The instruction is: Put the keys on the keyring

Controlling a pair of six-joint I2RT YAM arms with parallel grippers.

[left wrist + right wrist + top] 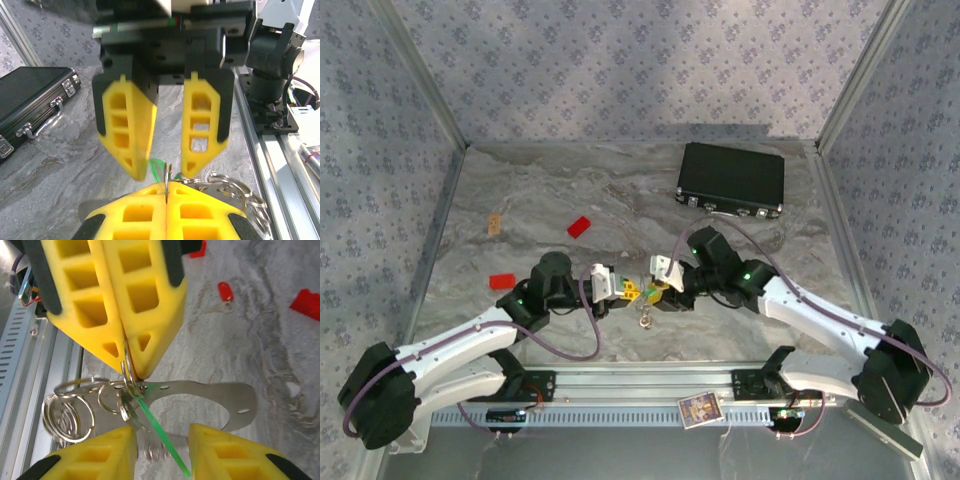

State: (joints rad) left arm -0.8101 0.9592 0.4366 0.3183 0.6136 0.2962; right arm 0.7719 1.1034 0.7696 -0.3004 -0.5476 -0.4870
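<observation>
Around centre: one keyring [646,318], one block [580,226] [503,281].

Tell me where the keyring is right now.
In the right wrist view, the keyring is pinched by the shut left gripper, facing the open right gripper, over the near middle of the table.

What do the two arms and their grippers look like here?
The left arm and right arm share white links, black joint housings, green indicator lights and a purple cable each. The left gripper and right gripper have yellow wedge-shaped jaws with rectangular cut-outs and black outer strips.
</observation>
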